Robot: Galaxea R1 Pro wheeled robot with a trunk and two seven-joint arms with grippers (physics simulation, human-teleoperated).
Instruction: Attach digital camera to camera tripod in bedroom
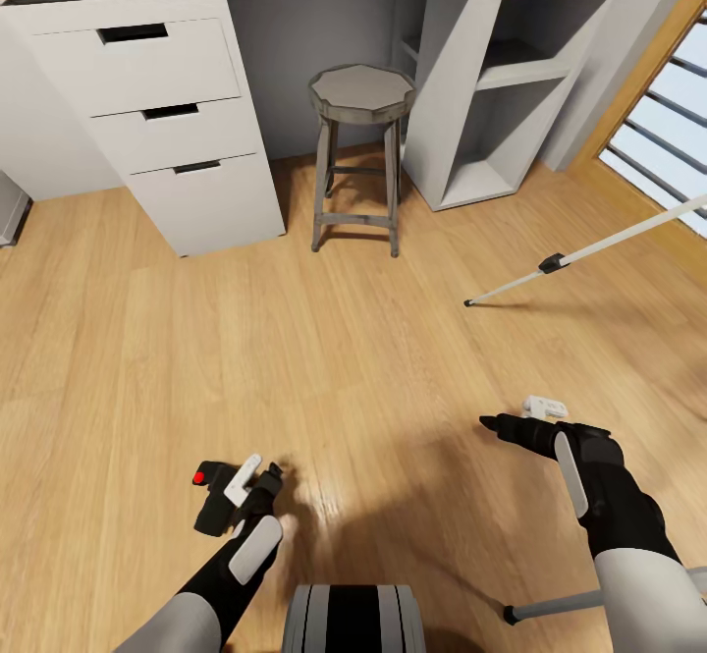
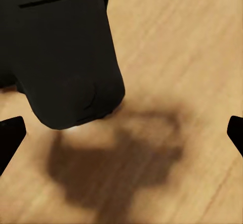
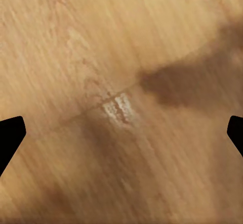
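The digital camera (image 1: 210, 504), black and boxy with a red button, sits low over the wood floor just left of my left gripper (image 1: 265, 481). In the left wrist view the digital camera (image 2: 61, 57) looms close beside one finger, while the left gripper (image 2: 121, 135) has its fingertips (image 2: 10, 139) far apart, open. One silver-white leg of the camera tripod (image 1: 599, 250) slants in from the right, its foot on the floor; another leg (image 1: 555, 606) crosses under my right arm. My right gripper (image 1: 489, 424) hangs open over bare floor (image 3: 121, 107).
A grey four-legged stool (image 1: 361, 95) stands under the wooden desk, between a white drawer unit (image 1: 172, 118) and a white shelf unit (image 1: 491, 74). A wood-framed window (image 1: 658, 123) is at the right. My base (image 1: 353, 619) shows at the bottom edge.
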